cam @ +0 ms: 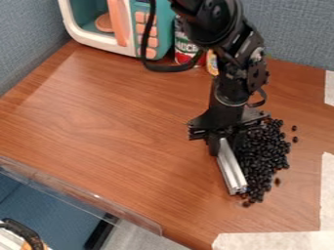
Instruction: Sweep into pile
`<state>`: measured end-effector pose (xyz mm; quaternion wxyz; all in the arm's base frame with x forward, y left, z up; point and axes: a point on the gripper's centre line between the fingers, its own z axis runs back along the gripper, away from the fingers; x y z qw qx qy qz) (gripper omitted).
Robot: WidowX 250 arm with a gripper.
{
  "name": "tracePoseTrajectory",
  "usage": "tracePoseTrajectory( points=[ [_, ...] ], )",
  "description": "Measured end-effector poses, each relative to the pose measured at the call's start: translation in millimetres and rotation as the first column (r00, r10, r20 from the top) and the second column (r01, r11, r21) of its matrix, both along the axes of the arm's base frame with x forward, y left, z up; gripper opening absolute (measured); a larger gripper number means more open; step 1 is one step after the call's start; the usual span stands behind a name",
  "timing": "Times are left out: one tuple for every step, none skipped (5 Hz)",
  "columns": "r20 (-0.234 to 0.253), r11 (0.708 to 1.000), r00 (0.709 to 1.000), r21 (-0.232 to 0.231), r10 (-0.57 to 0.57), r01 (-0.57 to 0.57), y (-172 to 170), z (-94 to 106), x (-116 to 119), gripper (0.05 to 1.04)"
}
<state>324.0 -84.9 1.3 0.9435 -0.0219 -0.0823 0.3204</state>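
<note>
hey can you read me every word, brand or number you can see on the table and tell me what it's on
Can: large lettering, partly covered by the arm; I can't give it in full.
Yellow-orange item beside it: too small and hidden to read.
Toy microwave's buttons: no marks I can make out.
Metal bar: none that I can see.

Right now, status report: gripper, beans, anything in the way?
Gripper holding metal bar. Black beans heaped alongside, few strays at edges. Toy microwave and can at the back, away from beans.
</note>
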Motion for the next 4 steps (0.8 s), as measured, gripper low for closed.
tracePoseTrajectory(
  points=[
    [0.001, 1.000, 1.000, -0.010, 0.000, 0.000, -3.0, 0.3, 5.5, 0.349],
    [-0.014, 1.000, 1.000, -0.008, -0.020, 0.020, -2.6, 0.4, 6.0, 0.349],
    [-0.048, 0.999, 0.998, 0.012, -0.048, 0.048, 4.8, 2.2, 1.8, 0.349],
    [-0.106, 0.995, 0.991, 0.048, -0.084, 0.089, 23.5, 12.4, -4.3, 0.349]
  ],
)
